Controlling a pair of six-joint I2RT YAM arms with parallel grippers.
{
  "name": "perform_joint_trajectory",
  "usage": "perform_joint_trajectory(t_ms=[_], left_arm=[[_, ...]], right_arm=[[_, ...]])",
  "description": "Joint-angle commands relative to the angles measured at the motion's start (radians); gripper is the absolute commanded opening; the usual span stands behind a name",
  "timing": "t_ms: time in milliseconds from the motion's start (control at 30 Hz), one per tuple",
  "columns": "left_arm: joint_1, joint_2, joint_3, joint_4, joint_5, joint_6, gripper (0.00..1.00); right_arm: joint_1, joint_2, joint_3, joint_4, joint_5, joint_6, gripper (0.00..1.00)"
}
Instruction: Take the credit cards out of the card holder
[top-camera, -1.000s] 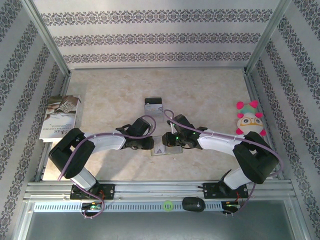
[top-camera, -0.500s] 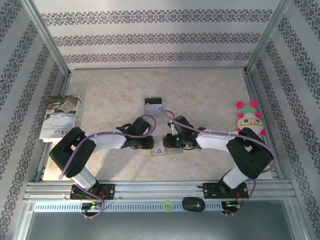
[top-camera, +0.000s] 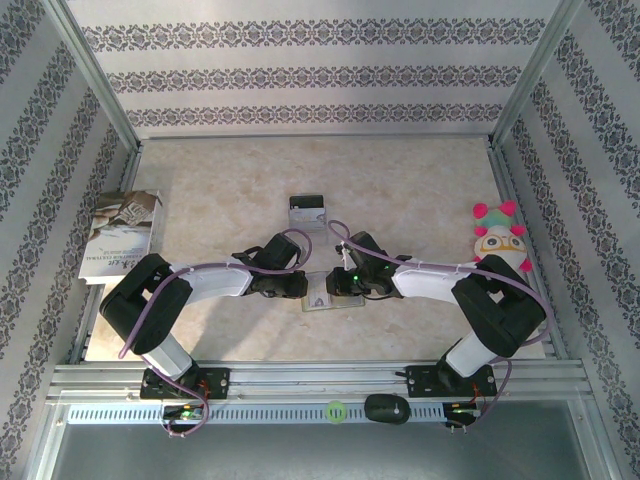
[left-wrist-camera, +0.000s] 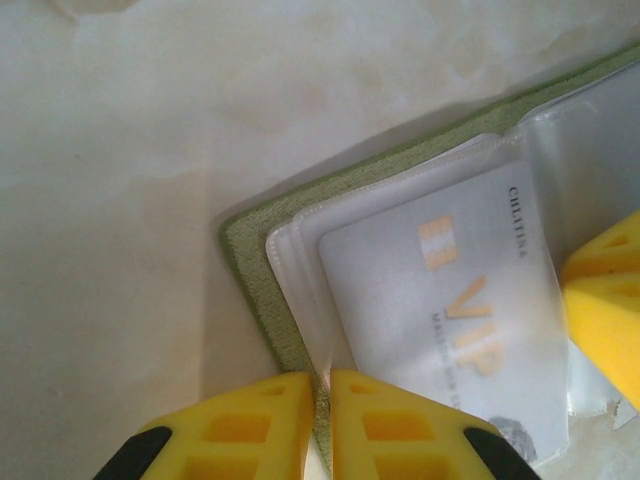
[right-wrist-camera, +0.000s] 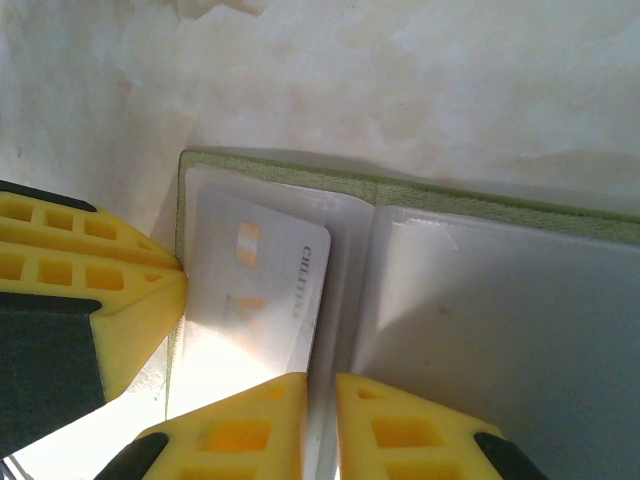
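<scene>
Olive card holder (left-wrist-camera: 250, 270) lies open on the tabletop (top-camera: 200, 180), left pincer (left-wrist-camera: 322, 420) clamped on its edge. We see the right pincer (right-wrist-camera: 322, 410) has not yet tightened on the card (right-wrist-camera: 250, 290), which is still in its pocket; pulling can't start yet.

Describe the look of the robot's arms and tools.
Left arm and right arm: white shells, black joints, a purple cable along each. Left tool and right tool: yellow fingers with square cut-outs, black behind.
</scene>
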Motion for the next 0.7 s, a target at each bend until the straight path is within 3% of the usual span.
perform_joint_trajectory(t_ms=[0, 667], left_arm=[[0.003, 0.083, -0.024, -0.001, -0.013, 0.014, 0.14], [0.003, 0.1, -0.018, 0.004, 0.0, 0.016, 0.13]], right_arm=[[0.009, 0.013, 0.009, 0.021, -0.01, 0.01, 0.18], [0.023, 0.064, 0.005, 0.101, -0.071, 0.029, 0.2]])
